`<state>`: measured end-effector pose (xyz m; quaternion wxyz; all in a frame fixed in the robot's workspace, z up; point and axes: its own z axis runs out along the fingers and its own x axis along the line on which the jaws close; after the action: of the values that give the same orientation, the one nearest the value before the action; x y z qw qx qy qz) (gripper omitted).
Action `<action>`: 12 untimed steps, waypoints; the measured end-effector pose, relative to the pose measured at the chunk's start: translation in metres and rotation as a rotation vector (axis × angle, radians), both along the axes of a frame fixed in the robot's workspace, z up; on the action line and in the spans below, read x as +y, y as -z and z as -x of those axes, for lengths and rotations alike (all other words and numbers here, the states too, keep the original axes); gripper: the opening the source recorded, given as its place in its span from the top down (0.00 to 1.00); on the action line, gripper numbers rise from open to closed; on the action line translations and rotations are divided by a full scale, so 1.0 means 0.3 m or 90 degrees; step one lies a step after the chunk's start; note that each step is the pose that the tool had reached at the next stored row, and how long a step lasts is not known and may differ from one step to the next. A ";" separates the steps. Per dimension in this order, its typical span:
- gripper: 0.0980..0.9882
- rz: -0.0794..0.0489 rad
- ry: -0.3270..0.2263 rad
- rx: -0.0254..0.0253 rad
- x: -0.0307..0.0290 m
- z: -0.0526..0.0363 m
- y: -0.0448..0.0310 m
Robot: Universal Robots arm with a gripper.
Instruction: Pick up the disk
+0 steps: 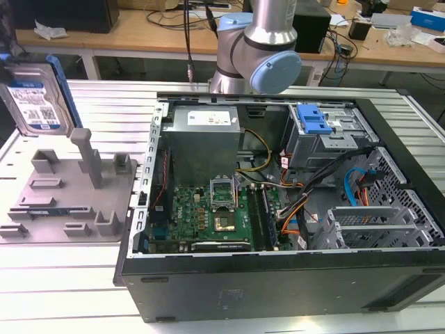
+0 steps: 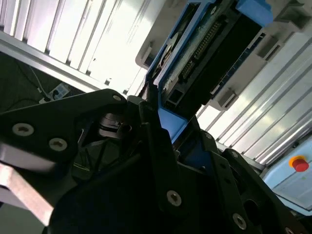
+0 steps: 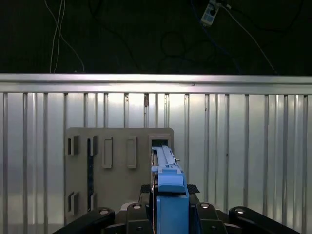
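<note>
Gripper (image 3: pixel 168 214) closed on the disk (image 1: pixel 36 97), lifted upright above the grey holder (image 1: pixel 66 198), far at the exterior view's left.

Disk (image 1: pixel 35 97) with glossy printed paper label on silver metal and smooth blue plastic side rails; matt grey plastic slotted holder (image 1: pixel 66 191); ribbed, brushed aluminium surface (image 1: pixel 55 278); matt black painted metal computer case (image 1: pixel 278 292); matt black gripper (image 3: pixel 168 214) body with bright metal screws.

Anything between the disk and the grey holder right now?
Nothing. In the first wrist view the disk, clamped in the tool, sits above the grey holder with only open air between them.
</note>
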<state>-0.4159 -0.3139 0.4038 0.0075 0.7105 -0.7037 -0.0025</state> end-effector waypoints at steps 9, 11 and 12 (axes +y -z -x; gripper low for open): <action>0.70 0.000 0.000 0.0000 0.000 0.000 -0.164; 0.70 0.000 0.000 -0.0001 0.000 0.000 -0.209; 0.70 0.000 0.000 0.0000 0.000 0.000 -0.224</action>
<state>-0.4160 -0.3140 0.4711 0.0075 0.7105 -0.7037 -0.0025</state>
